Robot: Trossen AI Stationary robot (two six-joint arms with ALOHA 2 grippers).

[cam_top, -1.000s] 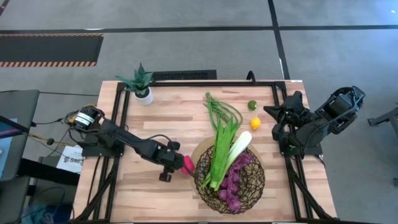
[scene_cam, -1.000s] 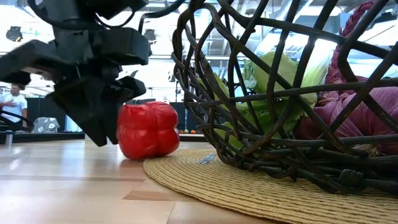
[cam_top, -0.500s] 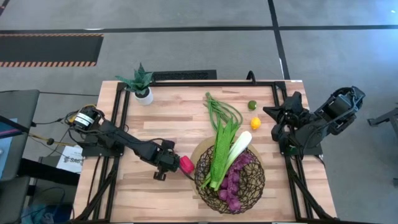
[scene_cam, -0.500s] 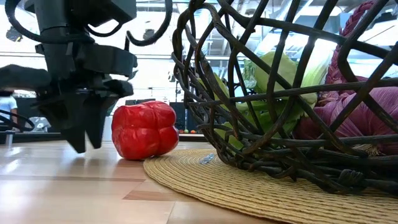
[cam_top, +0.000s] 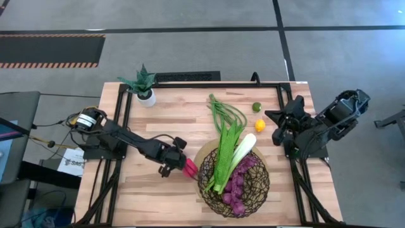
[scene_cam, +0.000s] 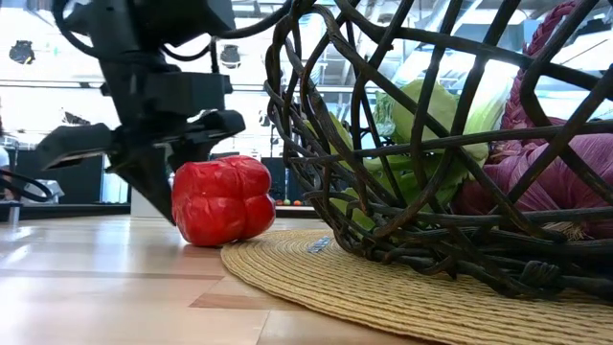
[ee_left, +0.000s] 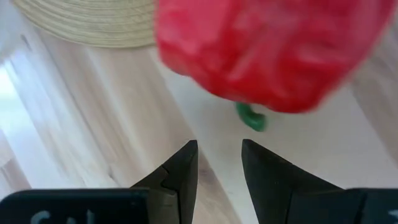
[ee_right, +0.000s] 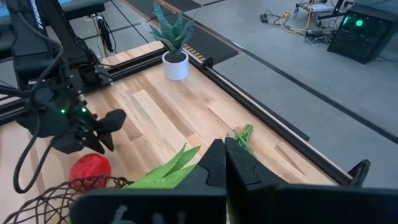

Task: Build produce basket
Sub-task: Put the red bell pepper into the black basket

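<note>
Writing none readable, red pepper [scene_cam: 221, 200] on table [cam_top: 171, 123] just beside basket [cam_top: 235, 183] mat, left gripper [ee_left: 217, 163] fingers spread and empty, pepper just ahead of tips, not gripped, right gripper [ee_right: 224, 157] pressed together, parked at table's right edge

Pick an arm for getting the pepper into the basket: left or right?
Left. Its gripper is right beside the pepper, fingers apart and pointed at it. The right gripper sits shut at the table's right side, with the basket in between.
</note>
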